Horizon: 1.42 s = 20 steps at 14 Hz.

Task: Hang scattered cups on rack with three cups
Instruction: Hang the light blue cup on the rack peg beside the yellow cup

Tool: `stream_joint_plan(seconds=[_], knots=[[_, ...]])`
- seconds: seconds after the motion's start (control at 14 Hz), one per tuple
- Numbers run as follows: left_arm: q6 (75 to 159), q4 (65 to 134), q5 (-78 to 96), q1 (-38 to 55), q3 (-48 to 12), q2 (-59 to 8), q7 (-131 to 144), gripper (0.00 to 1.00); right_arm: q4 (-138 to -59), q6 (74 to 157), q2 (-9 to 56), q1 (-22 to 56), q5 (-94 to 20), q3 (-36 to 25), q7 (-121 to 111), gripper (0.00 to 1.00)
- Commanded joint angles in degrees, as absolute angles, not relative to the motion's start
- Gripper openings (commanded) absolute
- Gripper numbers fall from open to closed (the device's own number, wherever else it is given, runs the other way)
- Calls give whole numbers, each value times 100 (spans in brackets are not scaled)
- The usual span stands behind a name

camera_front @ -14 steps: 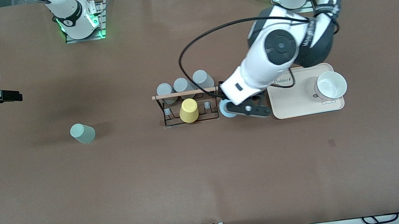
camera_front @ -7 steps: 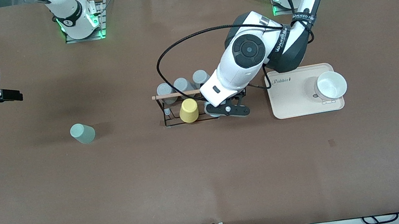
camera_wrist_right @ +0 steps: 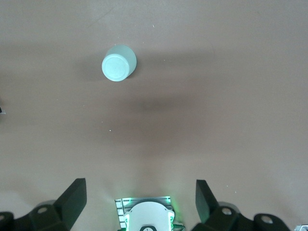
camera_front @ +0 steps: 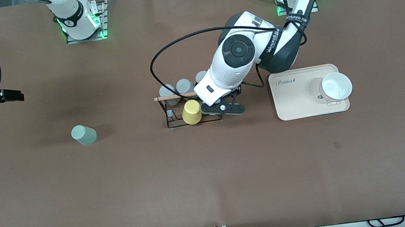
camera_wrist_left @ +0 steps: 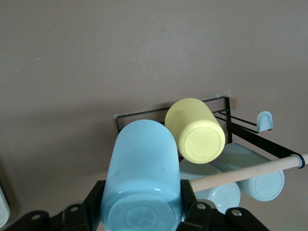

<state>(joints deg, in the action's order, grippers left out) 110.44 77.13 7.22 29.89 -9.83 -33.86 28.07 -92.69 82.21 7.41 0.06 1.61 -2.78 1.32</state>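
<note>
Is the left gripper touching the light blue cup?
Touching: in the left wrist view the left gripper has its jaws pressed against both sides of the light blue cup.

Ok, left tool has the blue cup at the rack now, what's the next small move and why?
Probably ease the light blue cup down onto the free peg beside the yellow cup, then release. The left tool is shut on it over the rack at the left arm's end. The right tool waits open off to the side of the sage green cup.

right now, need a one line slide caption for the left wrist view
Left gripper shut on the light blue cup, carrying it above the rack beside the yellow cup.
</note>
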Motion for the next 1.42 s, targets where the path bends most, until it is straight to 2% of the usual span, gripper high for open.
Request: stream_joint_plan(seconds=[0.0,1.07,1.35], knots=[[10890,7471,615,3067,-905,-3533,2900,38,-9475,8297,545,35,97,-308,44,100],[10960,7453,352,3155,-923,-3876,2892,38,-9510,8288,545,44,105,-308,44,100],[10969,7207,352,3252,-958,-4104,2892,38,-9519,8306,545,44,97,-308,35,100]])
